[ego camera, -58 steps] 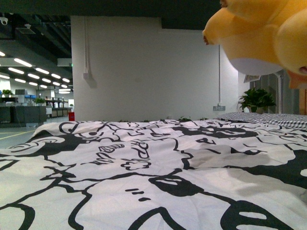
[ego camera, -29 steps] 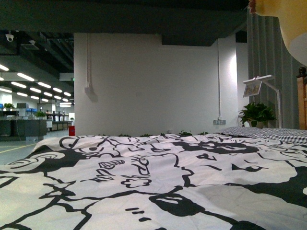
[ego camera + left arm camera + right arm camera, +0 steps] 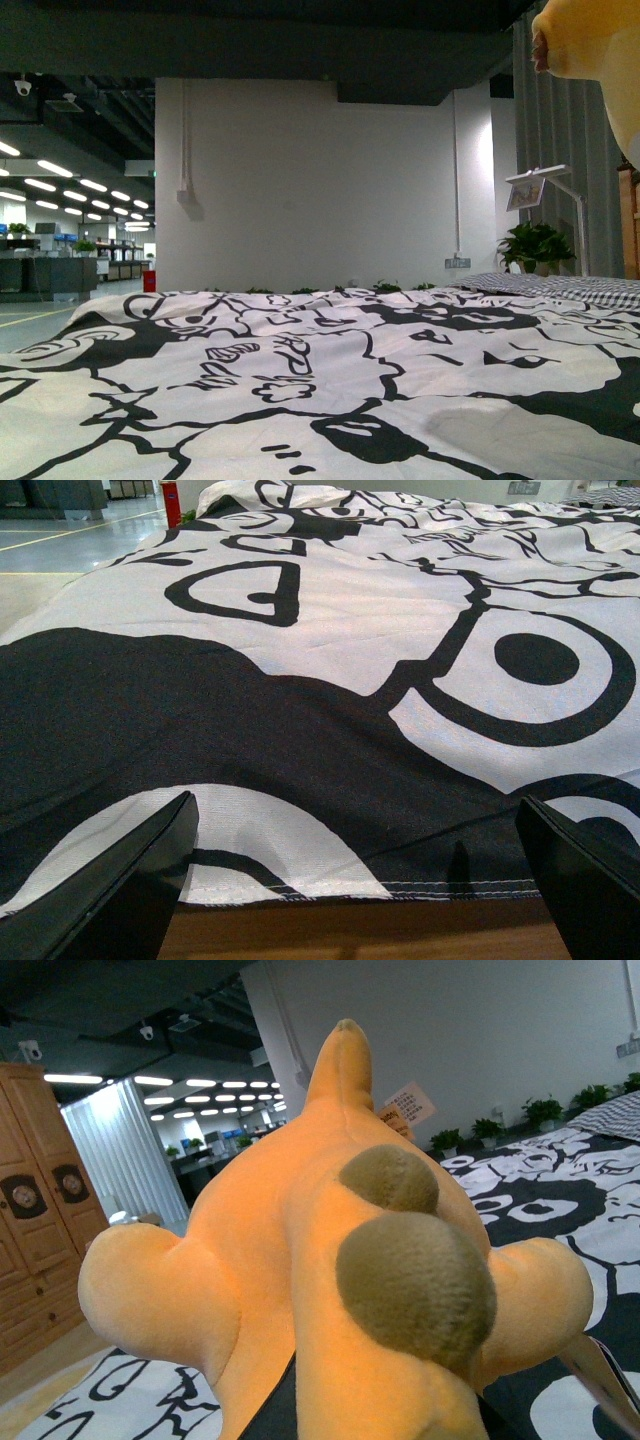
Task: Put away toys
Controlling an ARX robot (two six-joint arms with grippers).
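The left hand (image 3: pixel 355 805) is spread wide and holds nothing; its black fingers (image 3: pixel 130 880) hang low over the hem of a black-and-white bedspread (image 3: pixel 330 650) where it meets the wooden edge of the bed (image 3: pixel 350 935). The right hand is closed on the toy (image 3: pixel 330 1260). The orange plush, with brown spots along its back, is up in the air above the bedspread. In the front view it shows at the upper right corner (image 3: pixel 590 40), well above the bed. A wooden wardrobe (image 3: pixel 40 1220) stands beyond it.
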